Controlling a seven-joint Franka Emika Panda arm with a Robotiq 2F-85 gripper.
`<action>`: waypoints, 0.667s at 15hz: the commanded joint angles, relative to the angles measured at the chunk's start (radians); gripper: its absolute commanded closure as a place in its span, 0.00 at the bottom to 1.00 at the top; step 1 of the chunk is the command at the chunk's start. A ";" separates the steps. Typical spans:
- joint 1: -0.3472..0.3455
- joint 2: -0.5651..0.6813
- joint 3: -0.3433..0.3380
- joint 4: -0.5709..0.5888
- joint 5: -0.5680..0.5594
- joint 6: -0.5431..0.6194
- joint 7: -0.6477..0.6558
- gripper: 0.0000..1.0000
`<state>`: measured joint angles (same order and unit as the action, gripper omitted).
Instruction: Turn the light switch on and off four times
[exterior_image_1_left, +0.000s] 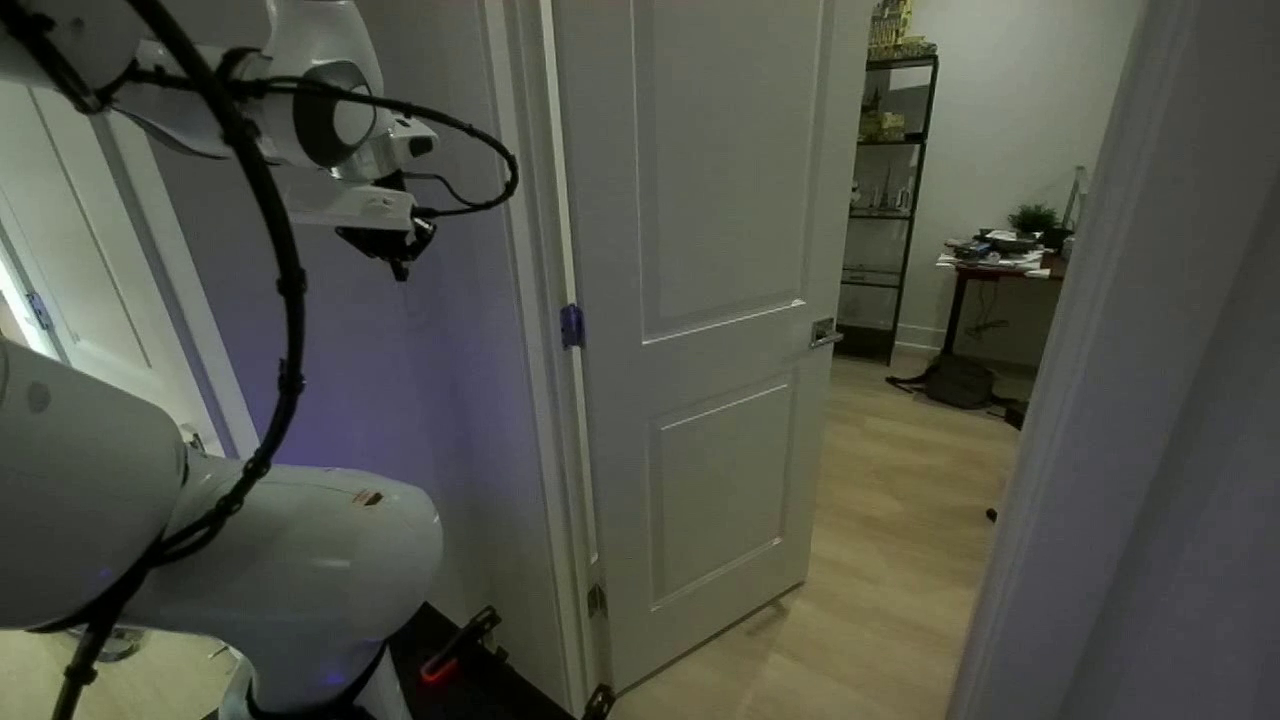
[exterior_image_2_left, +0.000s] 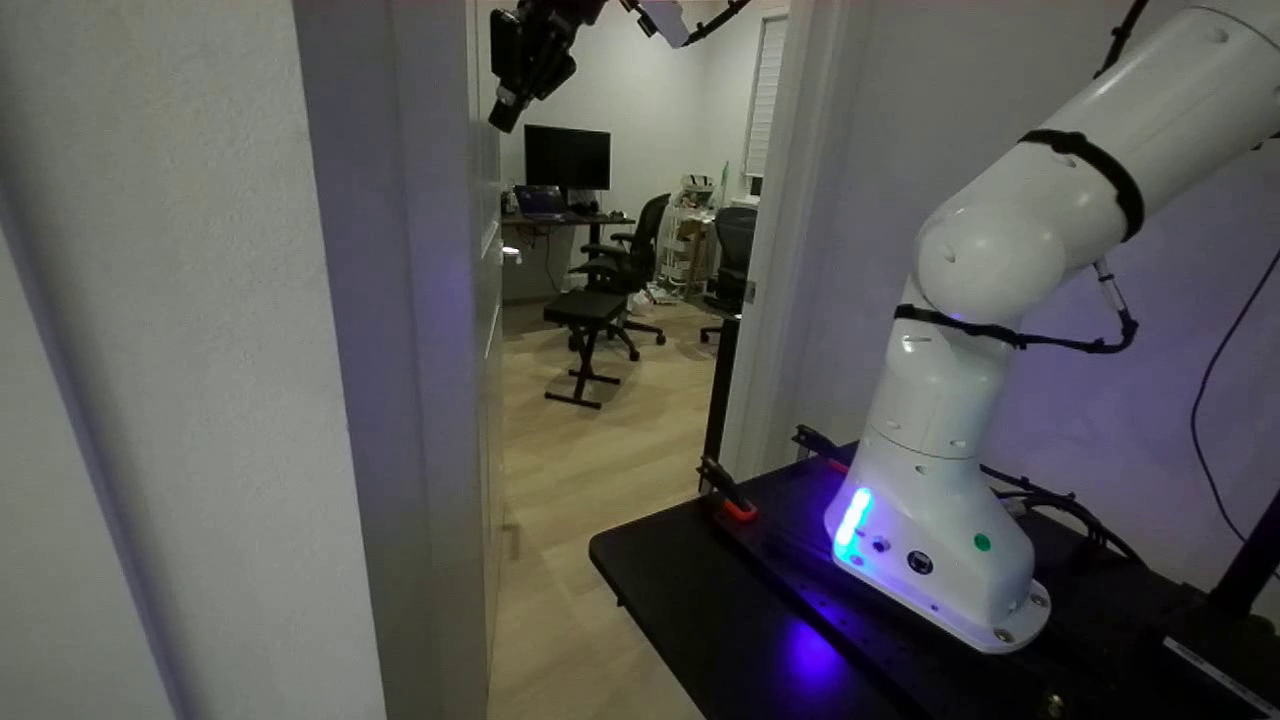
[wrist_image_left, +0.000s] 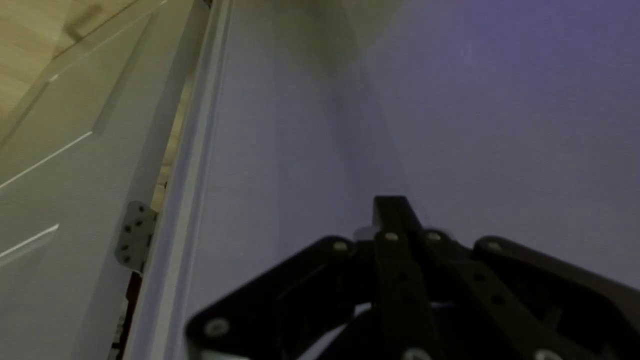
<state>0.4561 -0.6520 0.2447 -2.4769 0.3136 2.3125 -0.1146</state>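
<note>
No light switch can be made out in any view; it is hidden or out of view. My black gripper (wrist_image_left: 392, 212) points at a bare stretch of purple-lit wall (wrist_image_left: 310, 125) in the wrist view, its fingertips together with nothing seen between them. In an exterior view the gripper (exterior_image_1_left: 400, 268) hangs in front of the wall (exterior_image_1_left: 430, 370), left of the door frame. It also shows at the top of an exterior view (exterior_image_2_left: 505, 110), tilted downward. Whether the fingertips touch the wall cannot be told.
A white panelled door (exterior_image_1_left: 720, 360) stands open beside the wall, with its frame (exterior_image_1_left: 520, 250) close to the gripper and a lever handle (exterior_image_1_left: 824, 333). A black cable loop (exterior_image_1_left: 480, 140) bulges from the wrist. The arm's base (exterior_image_2_left: 930, 560) is on a black table (exterior_image_2_left: 680, 580) with clamps (exterior_image_2_left: 728, 490).
</note>
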 joint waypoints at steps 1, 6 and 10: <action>0.021 0.030 0.018 -0.027 0.025 0.118 0.001 1.00; 0.044 0.136 0.041 -0.038 0.012 0.310 0.016 1.00; 0.056 0.245 0.065 -0.028 -0.005 0.480 0.030 1.00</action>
<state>0.5050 -0.4872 0.2932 -2.5236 0.3210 2.6835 -0.1112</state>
